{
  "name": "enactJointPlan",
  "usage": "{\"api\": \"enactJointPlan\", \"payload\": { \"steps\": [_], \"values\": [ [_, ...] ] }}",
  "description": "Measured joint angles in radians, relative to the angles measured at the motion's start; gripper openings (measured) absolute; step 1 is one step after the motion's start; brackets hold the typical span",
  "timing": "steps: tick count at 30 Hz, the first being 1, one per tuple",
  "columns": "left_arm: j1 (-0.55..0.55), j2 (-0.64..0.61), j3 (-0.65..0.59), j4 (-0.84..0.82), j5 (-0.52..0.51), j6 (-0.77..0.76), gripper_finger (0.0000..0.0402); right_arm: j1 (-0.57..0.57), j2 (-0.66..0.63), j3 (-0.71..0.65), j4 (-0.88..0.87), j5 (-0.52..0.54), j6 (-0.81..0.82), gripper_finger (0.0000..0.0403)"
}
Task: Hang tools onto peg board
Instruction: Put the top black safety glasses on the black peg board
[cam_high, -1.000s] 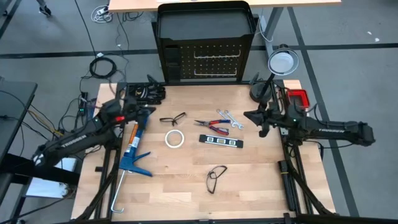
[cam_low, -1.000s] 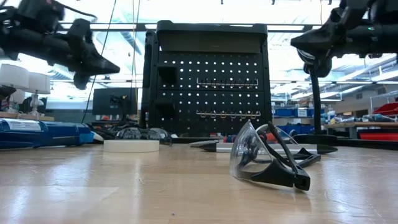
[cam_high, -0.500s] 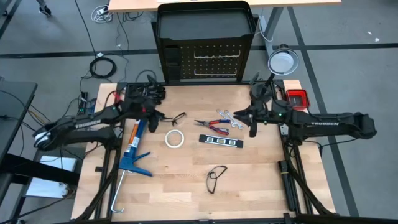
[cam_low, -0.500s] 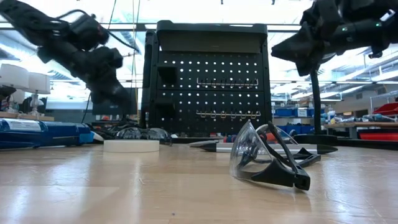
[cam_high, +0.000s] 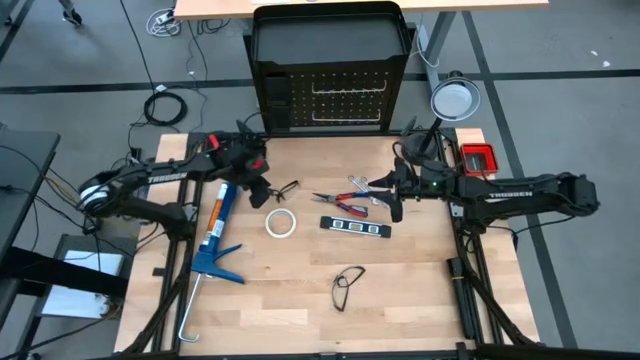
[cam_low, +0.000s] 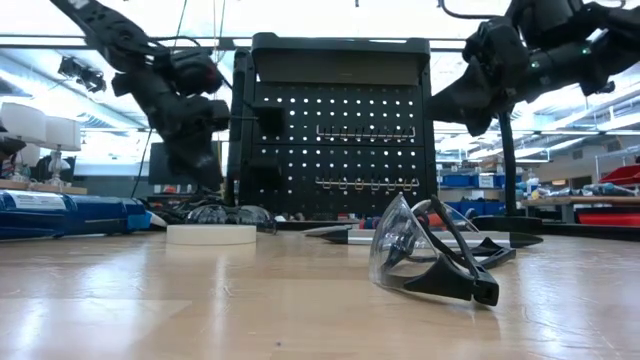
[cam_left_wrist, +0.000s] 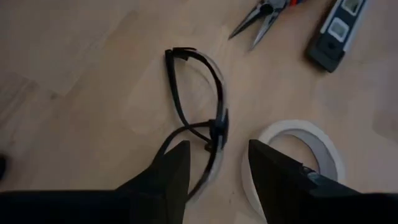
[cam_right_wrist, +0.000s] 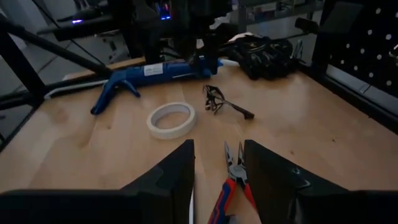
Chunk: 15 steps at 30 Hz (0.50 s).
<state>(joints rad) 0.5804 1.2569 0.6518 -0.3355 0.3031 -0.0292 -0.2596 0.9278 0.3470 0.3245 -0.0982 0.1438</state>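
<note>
Black perforated steel makes up the peg board (cam_high: 330, 95), which stands upright at the far edge of the wooden table (cam_high: 300, 300) with its rows of silver hooks facing the arms; every hook looks bare, so I judge the hanging has not begun. Lying flat on the left, the blue caulking gun (cam_high: 214, 235) is no part of the job.

Left gripper (cam_high: 262, 190) hangs just above the far pair of safety glasses (cam_left_wrist: 196, 124), its jaws parted with nothing between them, straddling the folded temple in the wrist view; the aim looks like taking the frame where it is thinnest. Right gripper (cam_high: 393, 197) hovers over the red-handled pliers (cam_right_wrist: 231, 180), jaws likewise apart and empty, lined up along the handles.

At mid-table the black level (cam_high: 352, 226) rests near the pliers, the white tape roll (cam_high: 280, 222) just left of it. Silver wrenches (cam_high: 362, 186) lie touching the pliers' far side. A second pair of glasses (cam_high: 346, 286) sits alone toward the near edge.
</note>
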Motion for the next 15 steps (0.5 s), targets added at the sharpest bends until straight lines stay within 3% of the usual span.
{"api": "enactJointPlan", "payload": {
  "steps": [15],
  "values": [
    [-0.075,0.168,0.092,-0.041,-0.046,0.048,0.0166,0.002,0.01,0.0,0.004,-0.014,-0.036,0.0149]
  ]
}}
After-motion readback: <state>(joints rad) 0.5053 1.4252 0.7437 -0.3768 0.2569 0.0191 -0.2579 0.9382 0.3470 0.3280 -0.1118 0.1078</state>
